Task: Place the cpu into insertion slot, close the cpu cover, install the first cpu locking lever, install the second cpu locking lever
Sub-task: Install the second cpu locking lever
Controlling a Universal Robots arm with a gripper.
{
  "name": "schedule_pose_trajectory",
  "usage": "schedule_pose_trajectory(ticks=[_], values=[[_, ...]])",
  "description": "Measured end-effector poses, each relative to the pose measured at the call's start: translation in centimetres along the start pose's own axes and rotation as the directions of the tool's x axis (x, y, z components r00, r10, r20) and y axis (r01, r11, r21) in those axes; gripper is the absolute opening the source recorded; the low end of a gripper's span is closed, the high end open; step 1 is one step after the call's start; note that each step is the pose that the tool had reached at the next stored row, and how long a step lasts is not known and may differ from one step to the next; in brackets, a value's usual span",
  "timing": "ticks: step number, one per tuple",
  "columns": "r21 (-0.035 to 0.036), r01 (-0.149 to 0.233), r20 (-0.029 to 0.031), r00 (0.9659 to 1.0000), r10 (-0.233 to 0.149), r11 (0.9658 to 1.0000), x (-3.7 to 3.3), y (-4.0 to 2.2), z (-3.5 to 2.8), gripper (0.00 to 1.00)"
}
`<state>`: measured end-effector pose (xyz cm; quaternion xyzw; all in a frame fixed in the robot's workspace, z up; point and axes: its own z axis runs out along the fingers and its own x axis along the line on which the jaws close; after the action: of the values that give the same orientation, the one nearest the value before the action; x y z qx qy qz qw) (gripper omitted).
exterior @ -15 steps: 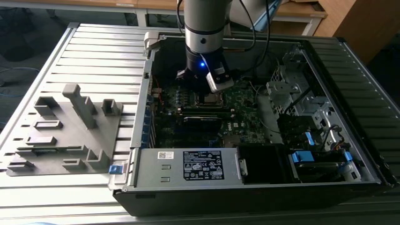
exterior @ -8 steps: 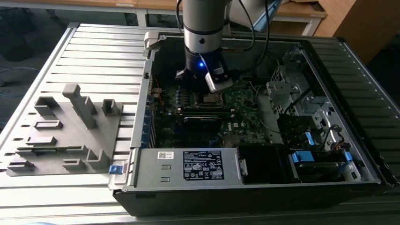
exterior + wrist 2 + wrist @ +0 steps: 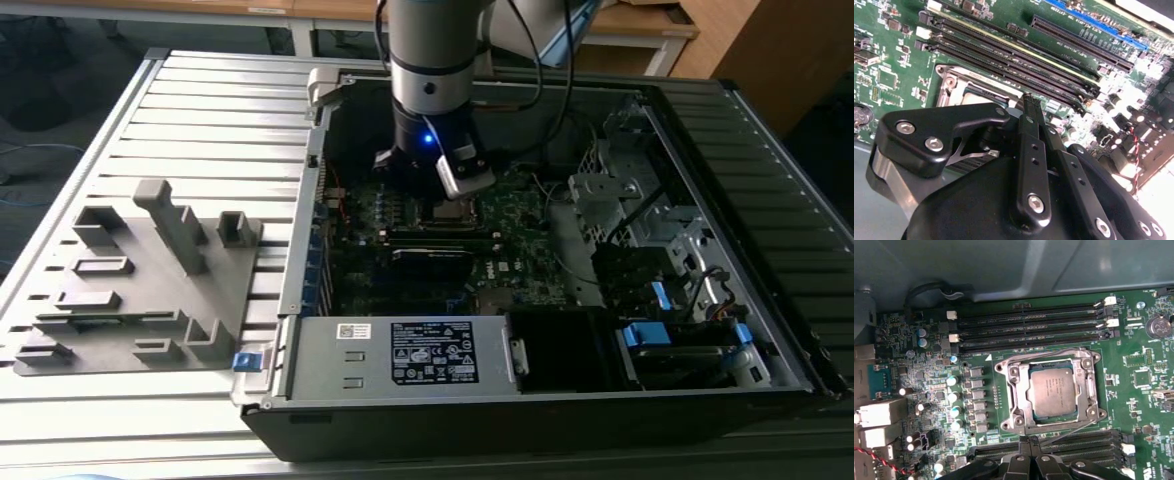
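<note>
Cpu (image 3: 1051, 392) lies just beyond my fingers (image 3: 1030, 441), flat in the slot (image 3: 1013, 371) with its dull grey top showing through the window of the cover (image 3: 1087, 390), which lies down over it. My fingers are pressed together, tip to tip, with nothing visible between them; in the second wrist view they (image 3: 1030, 99) hang close above one silver edge of the slot (image 3: 951, 82). A thin lever (image 3: 1069, 431) runs slantwise from my fingertips along the near side of the cover; I cannot tell whether it is hooked down. Long black memory slots (image 3: 1029, 325) lie on both sides of the socket on the green motherboard (image 3: 1139, 405). In the exterior view my fingers (image 3: 449, 196) reach down into the open case (image 3: 310, 200), over the board's far half, with the labelled power supply (image 3: 400, 355) along the near wall. On the exterior view's left, a grey fixture (image 3: 134, 280) with upright blocks sits on the ribbed worktop (image 3: 200, 100), beside the case.
</note>
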<state>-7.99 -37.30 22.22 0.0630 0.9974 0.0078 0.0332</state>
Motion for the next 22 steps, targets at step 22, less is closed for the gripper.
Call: schedule_pose_trajectory(ticks=[22], values=[[-0.0044, 0.0, -0.0005, 1.0, 0.0, 1.0, 0.25, -0.04, 0.65, 0.11]])
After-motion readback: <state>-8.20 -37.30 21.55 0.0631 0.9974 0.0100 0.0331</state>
